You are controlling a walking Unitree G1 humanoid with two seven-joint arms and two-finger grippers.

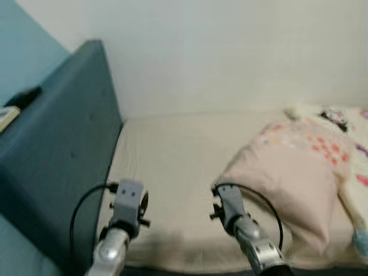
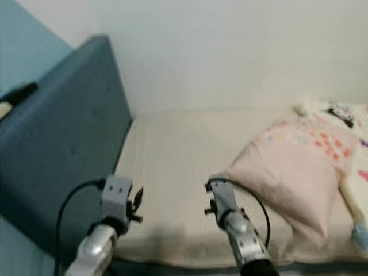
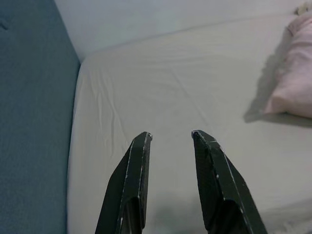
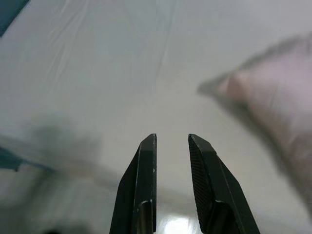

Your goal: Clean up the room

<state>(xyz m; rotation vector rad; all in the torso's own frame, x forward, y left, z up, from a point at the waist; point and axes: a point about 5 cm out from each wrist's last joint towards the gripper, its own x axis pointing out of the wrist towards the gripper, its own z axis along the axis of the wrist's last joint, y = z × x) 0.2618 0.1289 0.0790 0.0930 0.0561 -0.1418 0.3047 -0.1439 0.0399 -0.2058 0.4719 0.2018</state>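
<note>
1. The bed lies bare beside the blue headboard
2. The pink pillow sits askew on the mattress's right side, apparently yet to be straightened
3. Left gripper and right gripper hover above the sheet, fingers parted, holding nothing

Bed scene: count of visible items.
One bed with a cream sheet; one pink pillow on it; one patterned blanket beside the pillow; one blue headboard; one dark object and one pale object on the headboard's top, kinds unclear. Two grippers: left gripper and right gripper, two black fingers each, parted.
</note>
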